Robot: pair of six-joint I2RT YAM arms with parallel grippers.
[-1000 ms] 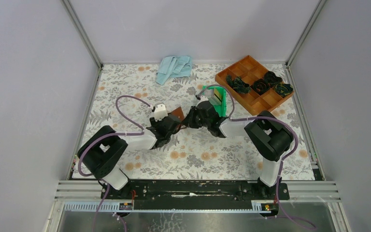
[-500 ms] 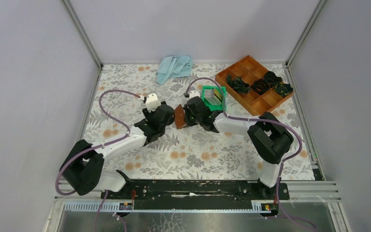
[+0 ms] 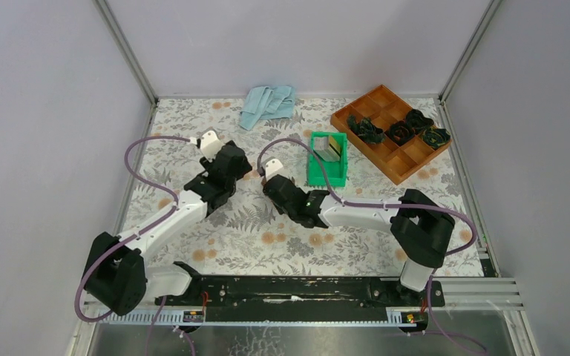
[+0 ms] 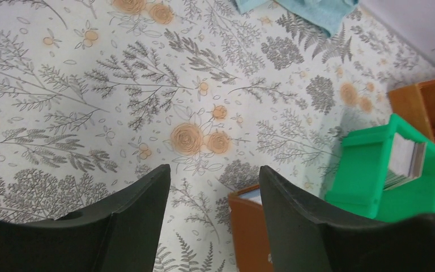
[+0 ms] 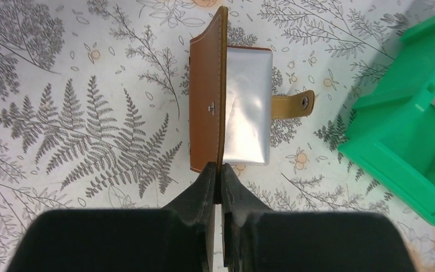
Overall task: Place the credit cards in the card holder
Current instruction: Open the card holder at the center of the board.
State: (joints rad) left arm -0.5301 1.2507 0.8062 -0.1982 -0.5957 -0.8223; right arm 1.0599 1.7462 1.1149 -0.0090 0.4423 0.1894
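The card holder (image 5: 207, 102) is a brown leather wallet held up above the floral table, one flap raised on edge, with silvery sleeves (image 5: 249, 110) and a snap tab (image 5: 294, 103) spread to its right. My right gripper (image 5: 221, 168) is shut on the near edge of that raised flap. In the top view the right gripper (image 3: 267, 182) covers the holder. The left gripper (image 4: 214, 170) is open and holds nothing; the card holder (image 4: 252, 232) shows beside its right finger. In the top view the left gripper (image 3: 231, 159) hangs to the left. The credit cards (image 3: 332, 147) stand in a green bin (image 3: 326, 174).
The green bin (image 5: 408, 141) sits close to the right of the holder. An orange-brown wooden tray (image 3: 390, 130) with dark items lies at the back right. A light blue cloth (image 3: 269, 104) is crumpled at the back edge. Walls enclose the table on three sides.
The left gripper has moved up and away from the card holder. My right gripper has lifted the holder a little.
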